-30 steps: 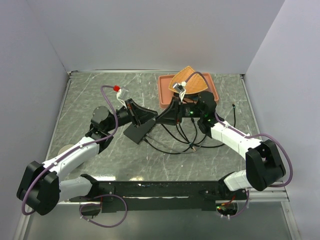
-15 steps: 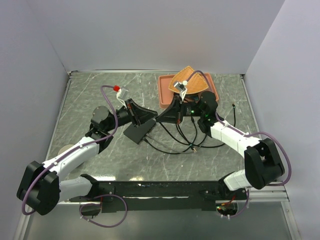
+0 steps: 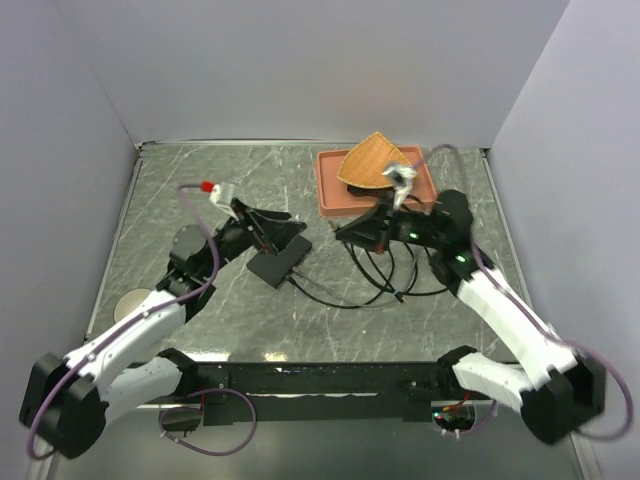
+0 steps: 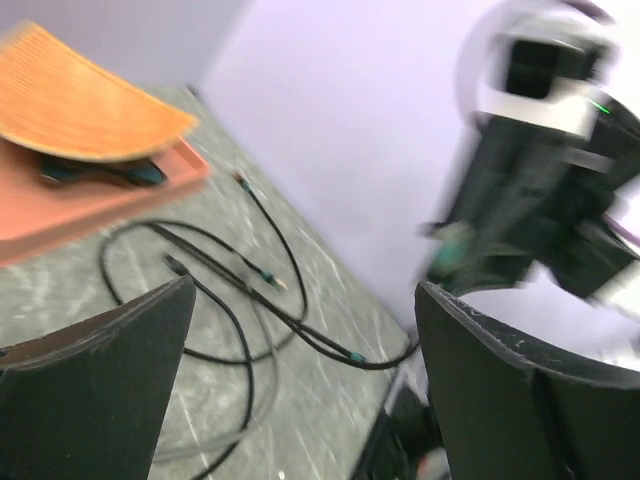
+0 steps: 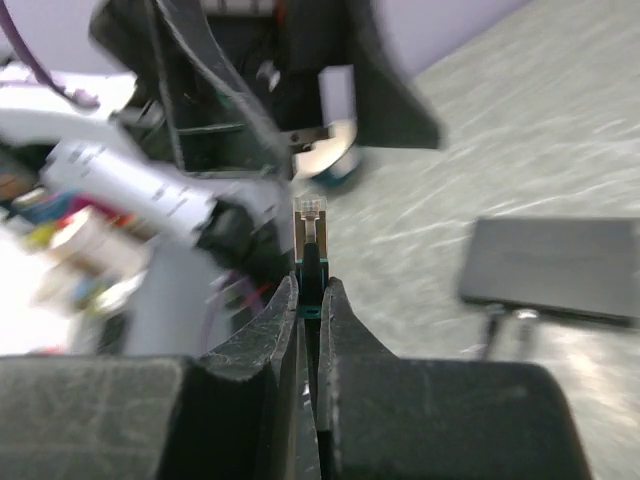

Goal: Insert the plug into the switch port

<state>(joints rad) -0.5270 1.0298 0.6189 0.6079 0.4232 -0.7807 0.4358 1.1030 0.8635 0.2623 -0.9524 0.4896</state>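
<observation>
Plug [image 5: 310,212]: clear cable connector, clamped upright between the closed fingers of the right gripper [image 5: 310,288], carried clear of the table [image 3: 250,170].
Switch [image 3: 274,266]: flat black box, laid on the table; its port cannot be made out.
Left gripper [image 4: 303,290]: jaws spread wide, nothing held, high above the table.

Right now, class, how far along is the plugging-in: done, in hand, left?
Done: the right gripper is shut on the plug, its clear tip poking out ahead. In hand: the plug is in the air, apart from the box; the left gripper stands open, empty. Left: line the plug up with the port, not visible here, and push it in.
</observation>
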